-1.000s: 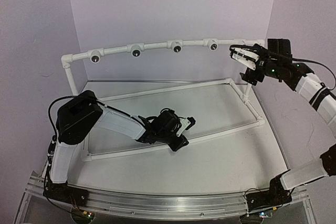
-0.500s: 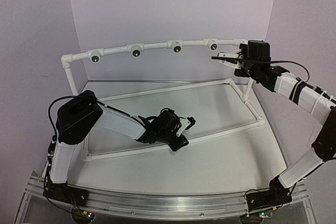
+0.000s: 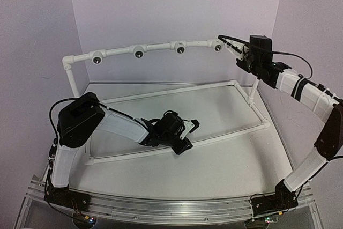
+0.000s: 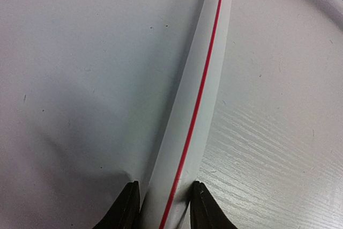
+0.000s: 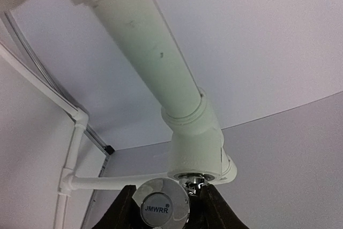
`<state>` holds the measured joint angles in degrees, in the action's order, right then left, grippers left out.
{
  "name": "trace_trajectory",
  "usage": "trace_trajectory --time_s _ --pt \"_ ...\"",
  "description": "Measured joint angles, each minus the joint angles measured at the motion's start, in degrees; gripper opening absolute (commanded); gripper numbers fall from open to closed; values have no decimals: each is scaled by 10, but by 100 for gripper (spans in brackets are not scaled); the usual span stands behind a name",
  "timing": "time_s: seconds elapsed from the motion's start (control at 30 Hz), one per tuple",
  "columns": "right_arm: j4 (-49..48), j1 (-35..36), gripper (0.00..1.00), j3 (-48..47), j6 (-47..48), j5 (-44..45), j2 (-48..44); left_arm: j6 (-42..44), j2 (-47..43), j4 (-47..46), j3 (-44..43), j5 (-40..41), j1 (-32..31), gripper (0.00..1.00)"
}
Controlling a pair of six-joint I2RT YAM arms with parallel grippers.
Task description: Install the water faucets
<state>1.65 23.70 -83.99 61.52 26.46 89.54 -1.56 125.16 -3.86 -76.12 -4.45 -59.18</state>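
Note:
One water faucet (image 5: pixel 161 208), shiny silver with a round cap marked JMWRR, sits with its stem in the white fitting (image 5: pixel 195 143) at the right end of the raised pipe. My right gripper (image 5: pixel 166 210) is shut on it, a dark finger on each side. From above, that gripper (image 3: pixel 225 45) is up at the rightmost fitting (image 3: pixel 217 46), and the faucet is too small to make out there. My left gripper (image 3: pixel 186 137) is low on the table, shut on the near pipe (image 4: pixel 198 95), which is white with a red stripe.
The white pipe frame (image 3: pixel 155 46) arches across the back with four more dark-holed fittings (image 3: pixel 139 53) to the left. Two long pipes (image 3: pixel 225 137) cross the white tabletop. Purple walls stand close behind and at both sides.
My right arm swung left from the frame's right corner to the rightmost fitting, and its jaws narrowed around the faucet. The left arm has not moved.

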Motion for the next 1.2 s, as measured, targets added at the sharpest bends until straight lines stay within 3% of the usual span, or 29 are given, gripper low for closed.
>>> trace_trajectory --time_s 0.17,0.43,0.47,0.5,0.63,0.77,0.97,1.2 --pt "28 -7 9 -7 -165 -46 -16 0 0 1 0 0 0 0" --pt "13 -45 5 -8 -537 -135 -31 0 0 4 0 -1 0 0" --pt "12 -48 0 -8 -556 -141 -31 0 0 4 0 -2 0 0" --pt "8 -69 0 -6 -660 -179 -37 0 0 4 0 -2 0 0" --pt "-17 -117 0 17 -857 -262 -49 0 0 4 0 -2 0 0" --pt "-76 -172 0 65 -1076 -371 -63 -1 0 4 0 -2 0 0" --pt "-186 -224 0 128 -1319 -493 -61 -1 0 4 0 -3 0 0" --pt "-305 -243 0 167 -1522 -555 -28 -1 0 4 0 -4 0 0"
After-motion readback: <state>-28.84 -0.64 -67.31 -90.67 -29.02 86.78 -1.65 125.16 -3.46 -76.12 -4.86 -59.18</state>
